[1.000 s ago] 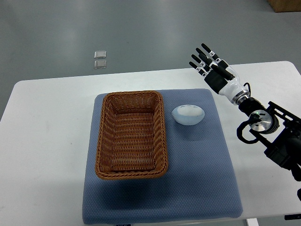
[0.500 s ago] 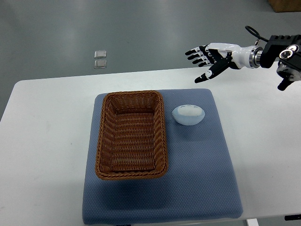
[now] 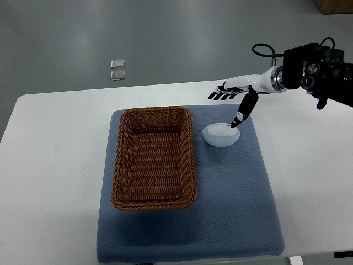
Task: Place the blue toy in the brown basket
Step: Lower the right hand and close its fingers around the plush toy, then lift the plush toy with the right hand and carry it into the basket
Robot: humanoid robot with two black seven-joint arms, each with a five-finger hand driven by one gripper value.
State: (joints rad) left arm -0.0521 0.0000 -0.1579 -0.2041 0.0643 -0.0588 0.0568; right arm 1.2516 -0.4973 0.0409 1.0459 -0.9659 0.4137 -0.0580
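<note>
The pale blue egg-shaped toy (image 3: 220,135) lies on the blue mat (image 3: 231,199), just right of the brown wicker basket (image 3: 128,165). My right hand (image 3: 227,105) reaches in from the right edge and hovers over the toy's far side. Its fingers (image 3: 218,95) are spread and point left, while the thumb (image 3: 242,113) hangs down with its tip at the toy's upper right edge. The hand holds nothing. The basket holds nothing. My left arm does not show.
The mat lies on a white table (image 3: 55,143). Two small clear squares (image 3: 117,69) sit on the grey floor beyond the table's far edge. A brown box corner (image 3: 335,5) shows at the top right.
My right hand has swung from palm-up beside the mat, up and over, then come down and left until it hovers at the toy. The toy and basket have not moved.
</note>
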